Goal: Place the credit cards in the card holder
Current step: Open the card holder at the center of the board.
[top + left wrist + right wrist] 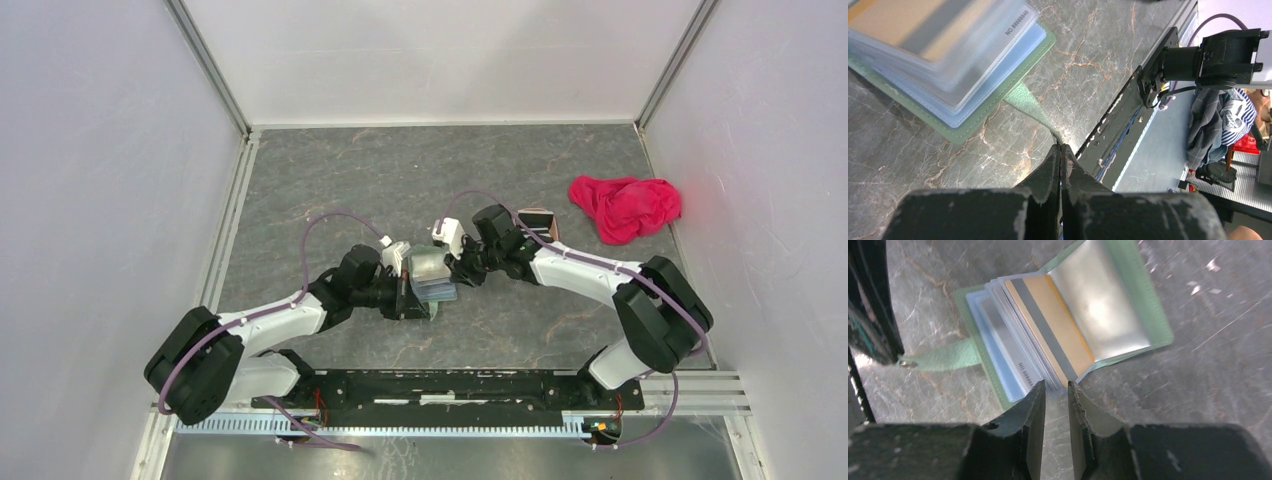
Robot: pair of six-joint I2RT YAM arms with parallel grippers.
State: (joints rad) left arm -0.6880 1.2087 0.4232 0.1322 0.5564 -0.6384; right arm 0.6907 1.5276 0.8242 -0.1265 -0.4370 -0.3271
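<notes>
The sage-green card holder (435, 277) is held open above a grey marbled tabletop (350, 180) inside a white-walled enclosure (440, 60), between 2 robot arms. The left gripper (1060, 146) is clamped on the holder's strap (1028, 102). The right gripper (1055, 386) hovers, jaws narrowly parted, at the edge of the clear sleeves (1013, 340), beside 1 yellow-orange credit card (1058, 330) with a dark stripe. A red-pink cloth (625, 207) lies near the right wall.
</notes>
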